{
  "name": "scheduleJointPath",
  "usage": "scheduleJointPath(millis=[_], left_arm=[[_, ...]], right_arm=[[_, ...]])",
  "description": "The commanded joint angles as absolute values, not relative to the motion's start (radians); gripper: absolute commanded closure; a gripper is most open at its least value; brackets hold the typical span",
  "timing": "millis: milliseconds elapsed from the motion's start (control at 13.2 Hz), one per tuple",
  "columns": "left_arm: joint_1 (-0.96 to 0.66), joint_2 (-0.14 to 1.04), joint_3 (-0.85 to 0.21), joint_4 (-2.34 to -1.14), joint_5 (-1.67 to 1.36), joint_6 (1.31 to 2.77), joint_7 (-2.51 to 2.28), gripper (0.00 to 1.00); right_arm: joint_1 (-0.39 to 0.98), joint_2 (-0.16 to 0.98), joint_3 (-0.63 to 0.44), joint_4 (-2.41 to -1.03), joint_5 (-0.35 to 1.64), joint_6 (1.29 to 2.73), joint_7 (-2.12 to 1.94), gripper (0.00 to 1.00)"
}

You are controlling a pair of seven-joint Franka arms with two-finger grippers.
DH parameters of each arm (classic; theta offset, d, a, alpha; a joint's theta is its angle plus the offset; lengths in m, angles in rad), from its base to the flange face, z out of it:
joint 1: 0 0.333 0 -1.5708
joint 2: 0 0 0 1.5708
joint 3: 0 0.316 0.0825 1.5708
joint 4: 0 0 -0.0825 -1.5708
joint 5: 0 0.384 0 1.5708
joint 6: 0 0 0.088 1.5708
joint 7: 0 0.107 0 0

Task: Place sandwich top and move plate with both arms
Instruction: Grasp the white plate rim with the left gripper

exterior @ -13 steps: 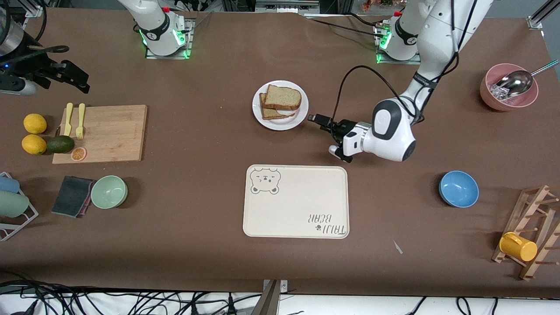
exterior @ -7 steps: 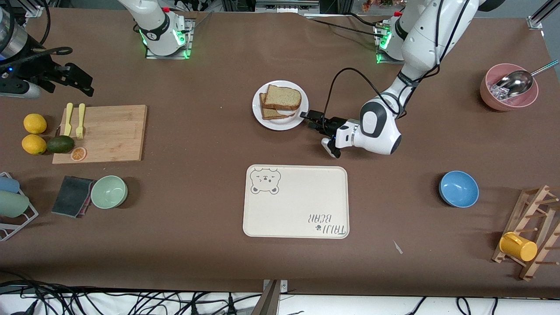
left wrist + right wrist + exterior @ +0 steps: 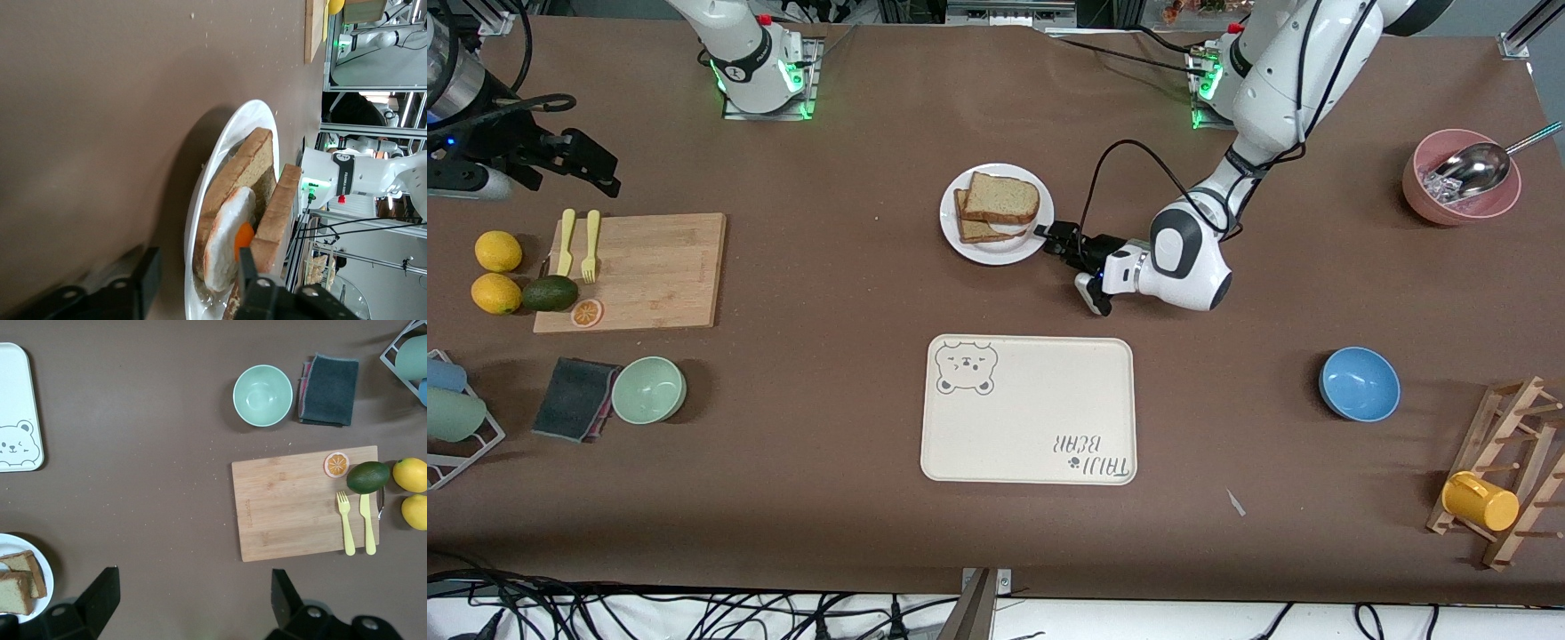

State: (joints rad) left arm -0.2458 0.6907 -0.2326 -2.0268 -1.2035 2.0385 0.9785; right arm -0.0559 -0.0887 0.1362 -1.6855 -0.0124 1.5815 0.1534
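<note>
The white plate (image 3: 959,240) sits mid-table, nearer the robot bases than the tray. On it the light-tan sandwich top (image 3: 1003,197) lies over a lower slice (image 3: 974,231) with a fried egg (image 3: 227,233) between them. My left gripper (image 3: 1049,236) is low at the plate's edge toward the left arm's end, open, its fingers (image 3: 143,280) on either side of the plate rim (image 3: 223,143); one finger stands in front of the sandwich top (image 3: 277,213). My right gripper (image 3: 596,169) waits open and empty in the air over the table near the cutting board; its wrist view shows it (image 3: 192,597) over bare table.
A cream bear tray (image 3: 1029,409) lies nearer the camera than the plate. A cutting board (image 3: 640,267) with a fork, a knife, lemons and an avocado, a green bowl (image 3: 648,388) and a cloth lie at the right arm's end. A blue bowl (image 3: 1359,383), pink bowl (image 3: 1435,144) and mug rack lie at the left arm's end.
My left gripper has moved across the table toward the plate and now reaches its rim. The right arm has hardly moved. The sandwich and plate have not shifted.
</note>
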Motion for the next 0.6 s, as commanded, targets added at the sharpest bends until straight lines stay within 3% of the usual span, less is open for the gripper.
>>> scheduleJointPath(millis=[0, 75, 226, 528], left_arm=[[-0.268, 0.689, -0.229, -2.042, -1.25, 2.06, 1.019, 0.66], [-0.268, 0.689, -0.227, -2.043, -1.25, 2.062, 1.019, 0.81], [-0.27, 0.69, -0.227, -2.043, -1.25, 2.063, 1.019, 0.98], [-0.264, 0.683, -0.227, -2.042, -1.247, 2.063, 1.019, 1.0]], right_arm=[[-0.045, -0.075, 0.137, -1.66, -0.009, 1.562, 0.155, 0.0], [-0.041, -0.077, 0.129, -1.664, 0.006, 1.568, 0.152, 0.0], [-0.04, -0.077, 0.14, -1.661, 0.017, 1.566, 0.156, 0.0], [-0.041, -0.075, 0.138, -1.663, 0.018, 1.549, 0.141, 0.0]])
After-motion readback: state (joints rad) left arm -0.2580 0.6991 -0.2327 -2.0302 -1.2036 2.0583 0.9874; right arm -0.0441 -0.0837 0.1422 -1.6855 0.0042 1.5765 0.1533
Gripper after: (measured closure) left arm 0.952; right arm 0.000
